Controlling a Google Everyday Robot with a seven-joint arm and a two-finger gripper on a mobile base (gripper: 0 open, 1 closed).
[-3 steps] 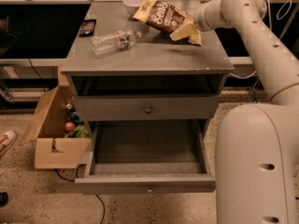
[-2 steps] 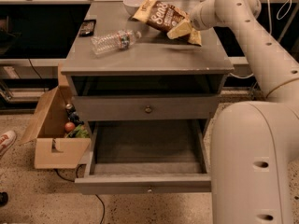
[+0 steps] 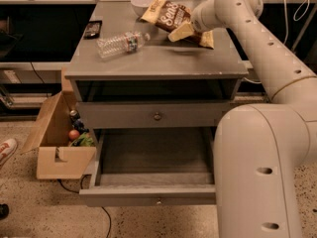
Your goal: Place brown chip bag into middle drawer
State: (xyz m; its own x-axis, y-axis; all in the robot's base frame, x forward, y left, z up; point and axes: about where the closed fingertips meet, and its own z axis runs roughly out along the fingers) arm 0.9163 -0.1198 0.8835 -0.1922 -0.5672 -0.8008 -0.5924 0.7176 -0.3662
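The brown chip bag point(image 3: 168, 14) is at the back right of the grey cabinet top point(image 3: 158, 63), tilted, with its far end in front of a white bowl point(image 3: 142, 4). My gripper point(image 3: 193, 33) is over the back right of the top, with its tan fingers point(image 3: 181, 32) open at the bag's near right end. The middle drawer point(image 3: 148, 196) is the lower grey drawer. It is pulled out toward me, and its inside point(image 3: 153, 155) is bare. My arm point(image 3: 267, 58) reaches in from the right.
A clear water bottle point(image 3: 121, 42) lies on the cabinet top's left side, with a small black object point(image 3: 92, 29) behind it. The upper drawer point(image 3: 157, 116) is shut. An open cardboard box point(image 3: 54, 143) with items stands on the floor at left. A shoe point(image 3: 6, 150) is at the far left.
My gripper has shifted a little left along the bag's right end. The bag sits about as before. The drawer and bottle have not moved.
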